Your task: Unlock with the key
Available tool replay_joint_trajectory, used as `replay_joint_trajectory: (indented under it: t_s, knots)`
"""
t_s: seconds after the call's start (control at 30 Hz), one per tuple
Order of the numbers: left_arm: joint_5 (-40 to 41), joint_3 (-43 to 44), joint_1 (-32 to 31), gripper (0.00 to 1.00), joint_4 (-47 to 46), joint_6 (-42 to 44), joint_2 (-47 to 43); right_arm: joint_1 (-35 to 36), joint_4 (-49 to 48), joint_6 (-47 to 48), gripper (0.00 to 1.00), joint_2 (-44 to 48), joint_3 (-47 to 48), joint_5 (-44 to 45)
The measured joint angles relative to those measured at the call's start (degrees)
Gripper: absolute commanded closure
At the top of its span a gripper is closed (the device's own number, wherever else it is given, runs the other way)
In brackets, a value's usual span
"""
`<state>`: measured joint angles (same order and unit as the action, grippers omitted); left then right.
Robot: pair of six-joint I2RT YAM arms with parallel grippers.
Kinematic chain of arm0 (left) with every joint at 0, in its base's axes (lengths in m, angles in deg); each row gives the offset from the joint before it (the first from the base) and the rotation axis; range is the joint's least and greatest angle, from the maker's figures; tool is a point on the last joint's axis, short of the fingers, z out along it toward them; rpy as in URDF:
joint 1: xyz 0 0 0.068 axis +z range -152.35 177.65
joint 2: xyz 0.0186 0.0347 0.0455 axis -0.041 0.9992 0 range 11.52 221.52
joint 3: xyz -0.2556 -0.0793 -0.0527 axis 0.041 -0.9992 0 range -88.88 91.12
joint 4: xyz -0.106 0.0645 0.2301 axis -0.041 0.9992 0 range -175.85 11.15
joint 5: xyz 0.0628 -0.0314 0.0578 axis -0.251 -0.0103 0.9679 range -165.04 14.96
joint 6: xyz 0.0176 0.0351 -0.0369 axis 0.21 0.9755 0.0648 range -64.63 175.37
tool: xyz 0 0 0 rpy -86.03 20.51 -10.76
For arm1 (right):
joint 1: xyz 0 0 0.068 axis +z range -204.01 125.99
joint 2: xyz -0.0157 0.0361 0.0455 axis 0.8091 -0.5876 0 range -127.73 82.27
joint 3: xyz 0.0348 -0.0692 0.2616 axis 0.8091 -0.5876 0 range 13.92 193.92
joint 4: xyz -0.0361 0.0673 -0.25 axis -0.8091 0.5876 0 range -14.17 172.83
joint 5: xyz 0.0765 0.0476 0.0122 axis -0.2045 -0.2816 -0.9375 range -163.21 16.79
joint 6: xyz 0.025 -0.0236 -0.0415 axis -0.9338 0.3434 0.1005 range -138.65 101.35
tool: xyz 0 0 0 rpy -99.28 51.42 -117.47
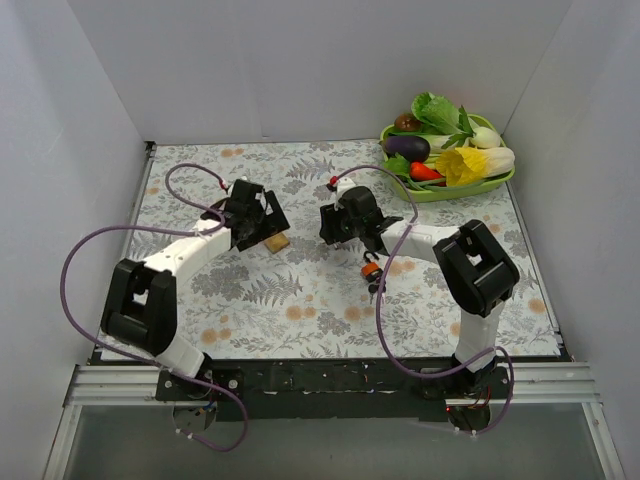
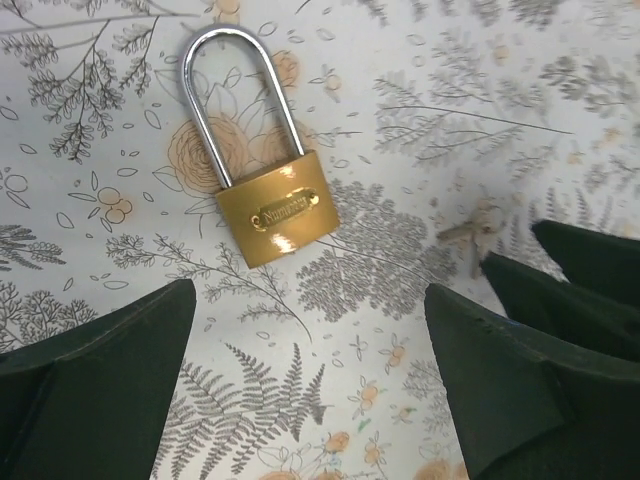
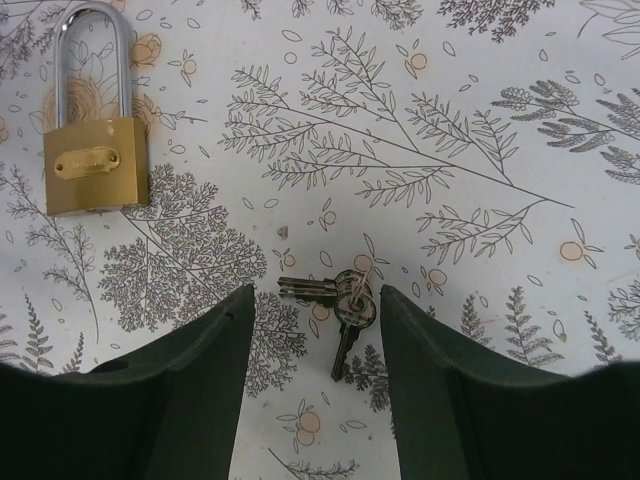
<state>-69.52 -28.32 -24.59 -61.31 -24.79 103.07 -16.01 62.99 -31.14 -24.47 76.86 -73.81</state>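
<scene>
A brass padlock (image 2: 278,207) with a closed steel shackle lies flat on the floral cloth. It also shows in the right wrist view (image 3: 96,165) and in the top view (image 1: 277,242). My left gripper (image 2: 310,295) is open and empty, hovering just short of the padlock body; in the top view the left gripper (image 1: 262,222) is beside it. Two small keys (image 3: 341,300) on a ring lie on the cloth, right of the padlock. My right gripper (image 3: 317,298) is open, its fingers straddling the keys from above, not touching them. In the top view the right gripper (image 1: 338,224) hides the keys.
A green bowl (image 1: 500,181) of toy vegetables stands at the back right corner. White walls close in the table on three sides. The two grippers are close together mid-table; the right gripper's dark body (image 2: 590,275) shows at the edge of the left wrist view.
</scene>
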Motion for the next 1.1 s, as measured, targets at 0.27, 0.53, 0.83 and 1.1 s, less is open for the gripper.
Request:
replay_joint_trajectory:
  t_s: [0.27,0.53,0.83,1.1]
  knots:
    - [-0.5,-4.2,0.0,0.02,-2.8,5.9,-12.8,0.0,2.6,0.1,0.46,-4.4,2.8,-0.6]
    - [-2.0,-6.2,0.0,0.02,-3.8,10.3,-16.3,0.0,3.7,0.2,0.61,-7.1,5.1,1.5]
    - [-5.7,-10.3,0.0,0.02,-6.8,13.1,-21.8,0.0,5.1,0.7,0.99,-8.9,7.8,4.1]
    - [-15.6,-16.3,-0.1,0.02,-14.0,13.0,-25.9,0.0,6.9,-0.5,0.99,-3.0,4.1,1.1]
